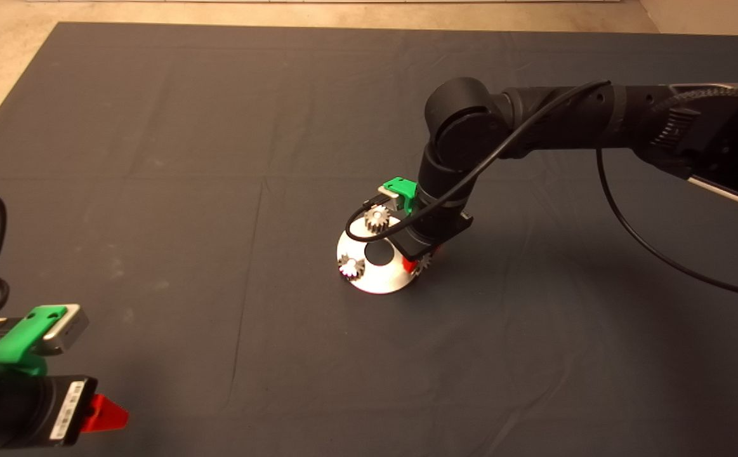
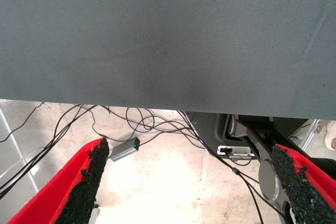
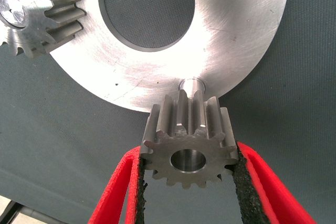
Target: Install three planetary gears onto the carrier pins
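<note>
The right gripper [image 3: 189,182] has its jaws squeezed on a gear [image 3: 188,140] — one red finger [image 3: 123,192] on each side. The gear hangs tipped over the edge of the shiny disc [image 3: 236,35], just above a bare pin [image 3: 191,84], not yet on it. Two more gears already sit on the disc: one on the far side [image 1: 377,219] and one on the near left [image 1: 351,266]. The disc has a big round hole [image 1: 378,252] in its middle and lies flat on the dark mat [image 1: 216,158] on the tabletop. The left gripper [image 2: 194,182] waits at the near left corner — jaws wide apart, holding nothing, with cables [image 2: 147,121] on the floor behind.
</note>
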{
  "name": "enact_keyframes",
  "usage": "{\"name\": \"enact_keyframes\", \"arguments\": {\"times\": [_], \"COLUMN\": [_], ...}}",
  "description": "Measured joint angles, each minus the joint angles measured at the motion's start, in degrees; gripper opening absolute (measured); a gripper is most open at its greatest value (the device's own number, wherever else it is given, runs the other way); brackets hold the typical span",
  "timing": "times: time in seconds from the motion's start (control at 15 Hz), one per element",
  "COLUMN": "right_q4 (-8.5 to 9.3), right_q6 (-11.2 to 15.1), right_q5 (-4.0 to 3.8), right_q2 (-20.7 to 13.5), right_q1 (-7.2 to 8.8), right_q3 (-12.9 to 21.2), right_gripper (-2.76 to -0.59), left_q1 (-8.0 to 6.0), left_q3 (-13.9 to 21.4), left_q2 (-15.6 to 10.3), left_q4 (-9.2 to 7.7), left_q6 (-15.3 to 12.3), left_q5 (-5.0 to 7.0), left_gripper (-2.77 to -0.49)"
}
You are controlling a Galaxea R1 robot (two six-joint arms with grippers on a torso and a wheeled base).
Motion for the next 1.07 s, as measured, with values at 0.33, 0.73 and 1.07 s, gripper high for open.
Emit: {"name": "enact_keyframes", "arguments": {"times": [0.33,0.73,1.07], "right_q4": [-0.83,-1.27,-1.42], "right_q6": [-0.01,0.01,0.02], "right_q5": [-0.02,-0.02,0.01], "right_q2": [-0.02,0.11,0.22], "right_q1": [0.00,-0.01,0.00], "right_q3": [0.00,0.00,-0.01], "right_gripper": [-2.41,-2.41,-2.41], "left_q1": [0.00,0.00,0.00], "left_q3": [0.02,0.02,0.02], "left_q2": [-0.10,-0.10,-0.10], "left_q4": [-0.16,-0.59,-0.61], "left_q6": [0.00,0.00,0.00], "left_q5": [0.01,0.01,0.01], "left_gripper": [-1.06,-1.06,-1.06]}}
